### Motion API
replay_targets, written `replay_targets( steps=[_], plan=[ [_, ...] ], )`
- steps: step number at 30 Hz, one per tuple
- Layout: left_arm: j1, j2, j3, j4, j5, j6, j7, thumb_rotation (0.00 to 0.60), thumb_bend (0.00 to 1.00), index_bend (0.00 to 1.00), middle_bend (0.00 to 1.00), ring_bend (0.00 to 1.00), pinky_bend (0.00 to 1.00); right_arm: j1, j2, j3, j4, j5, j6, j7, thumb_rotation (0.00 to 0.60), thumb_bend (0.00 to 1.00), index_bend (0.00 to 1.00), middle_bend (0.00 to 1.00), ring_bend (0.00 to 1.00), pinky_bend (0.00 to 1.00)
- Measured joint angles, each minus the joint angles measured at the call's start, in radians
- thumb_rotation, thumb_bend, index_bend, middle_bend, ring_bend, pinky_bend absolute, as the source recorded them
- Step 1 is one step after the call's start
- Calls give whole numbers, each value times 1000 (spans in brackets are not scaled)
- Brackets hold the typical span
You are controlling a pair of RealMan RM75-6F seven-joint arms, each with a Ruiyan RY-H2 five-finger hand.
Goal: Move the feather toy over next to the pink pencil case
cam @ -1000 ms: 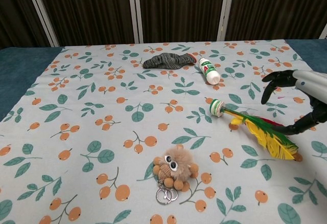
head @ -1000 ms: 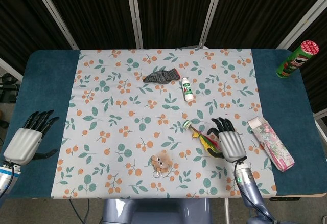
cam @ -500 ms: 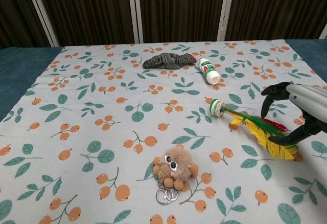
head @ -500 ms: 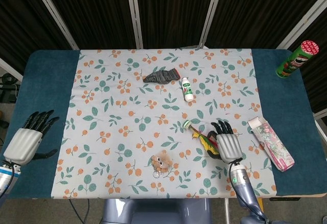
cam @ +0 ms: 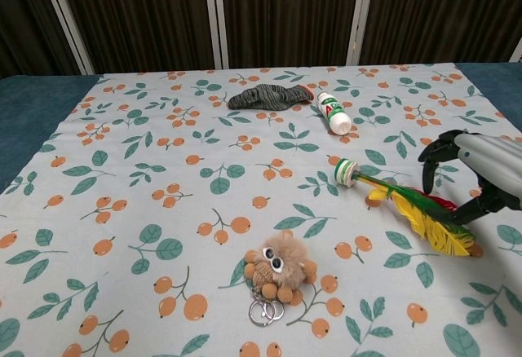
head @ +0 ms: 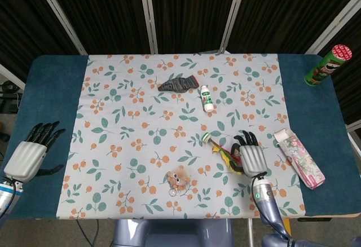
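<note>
Feather toy (head: 221, 149) lies flat on the tabletop (head: 51, 95), left of the pink pencil case (head: 299, 158) and well apart from it. Head view: right robot hand (head: 251, 155) sits between the two, over the feather end, fingers apart, nothing held as far as I can tell. Left robot hand (head: 31, 152) hovers far left of the case, fingers spread, empty. Chest view: right robot hand (cam: 469, 174) arches over the feathers, fingertips near them; contact unclear. Feather toy (cam: 408, 206) points its white-green base away from the hand.

Risk: feathers are soft, a pinch may slip or bend them, or the toy drags the cloth. White bottle (head: 207, 98) has green print, unreadable. Green can (head: 326, 65): label unreadable.
</note>
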Motion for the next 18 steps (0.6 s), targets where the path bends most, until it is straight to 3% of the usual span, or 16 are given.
replay_targets(
  steps=[13, 18],
  plan=[
    [0, 0, 0, 0, -1, -1, 0, 533, 209, 114, 0, 0, 0, 5, -20, 5, 27, 10, -2, 0, 600, 229, 534, 212, 0, 0],
    [0, 0, 0, 0, 0, 0, -1, 531, 209, 114, 0, 0, 0, 5, -21, 5, 28, 13, -3, -3, 600, 302, 572, 248, 0, 0]
  ],
)
